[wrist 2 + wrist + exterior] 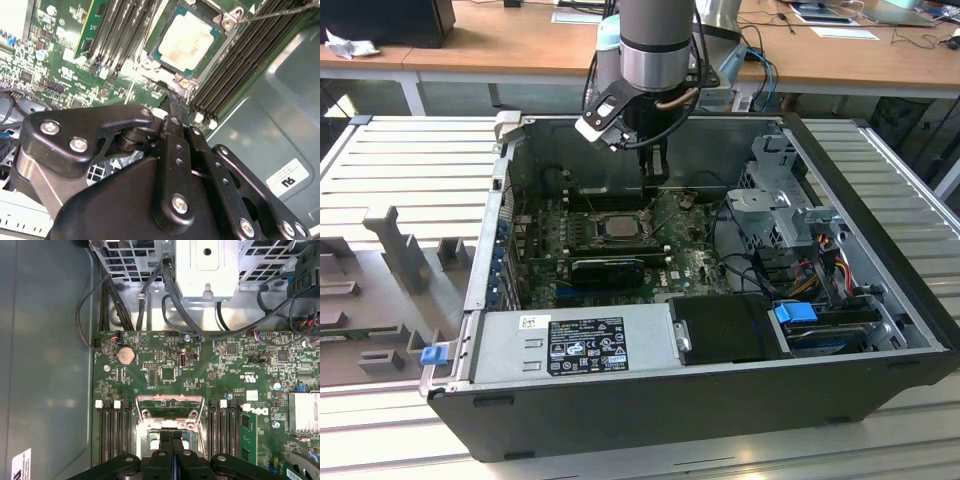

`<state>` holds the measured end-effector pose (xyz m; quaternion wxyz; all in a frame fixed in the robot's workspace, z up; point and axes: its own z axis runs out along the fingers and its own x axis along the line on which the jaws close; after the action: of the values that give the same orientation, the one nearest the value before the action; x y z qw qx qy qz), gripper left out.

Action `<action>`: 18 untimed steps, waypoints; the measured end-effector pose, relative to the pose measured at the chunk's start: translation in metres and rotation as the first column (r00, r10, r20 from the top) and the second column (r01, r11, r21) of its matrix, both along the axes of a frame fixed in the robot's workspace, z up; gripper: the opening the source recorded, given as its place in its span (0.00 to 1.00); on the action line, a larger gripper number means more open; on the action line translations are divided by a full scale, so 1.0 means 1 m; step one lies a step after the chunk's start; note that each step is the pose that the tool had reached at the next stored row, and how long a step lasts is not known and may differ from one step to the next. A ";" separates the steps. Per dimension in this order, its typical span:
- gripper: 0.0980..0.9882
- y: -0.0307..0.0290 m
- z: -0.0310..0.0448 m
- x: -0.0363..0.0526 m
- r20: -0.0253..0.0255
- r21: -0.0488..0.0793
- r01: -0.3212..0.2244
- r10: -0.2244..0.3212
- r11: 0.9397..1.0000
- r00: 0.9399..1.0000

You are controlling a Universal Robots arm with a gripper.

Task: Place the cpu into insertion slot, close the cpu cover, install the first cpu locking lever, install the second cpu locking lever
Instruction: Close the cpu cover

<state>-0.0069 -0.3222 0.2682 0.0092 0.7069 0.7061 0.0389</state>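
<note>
cpu (189, 39) lies flat in the insertion slot (642, 226), its pale, slightly stained metal face up, on the green motherboard (165, 360) inside an open computer case (740, 400). the cpu cover (226, 22) stands open, raised at the side of the socket; a silvery frame edges the chip, with screw tabs at two of its corners. a thin metal rod (280, 12) runs off from one of those corners (whether it is latched cannot be told).

the gripper (175, 102) reaches down into the case from the arm, and in the exterior view it hangs just beyond the far edge of the socket. its two black fingers (165, 440) are pressed together, with no visible gap and nothing seen between them. in the second wrist view their tips sit just beside the nearer corner tab of the frame; contact cannot be made out.

long black memory slots (235, 65) flank the socket on both sides. a round coin battery (126, 356) sits on the board further out, near a bundle of black cables. in the exterior view a grey power supply (580, 345) lines the case's near wall.
</note>
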 end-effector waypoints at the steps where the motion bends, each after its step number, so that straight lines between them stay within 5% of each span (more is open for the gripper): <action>1: 0.01 0.0000 0.0014 0.0006 0.000 0.000 0.000 0.000 1.000 1.000; 18: 0.01 0.0000 0.0071 0.0379 -0.004 0.000 0.000 0.000 1.000 1.000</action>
<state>0.0310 -0.3222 0.2753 0.0076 0.7071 0.7061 0.0374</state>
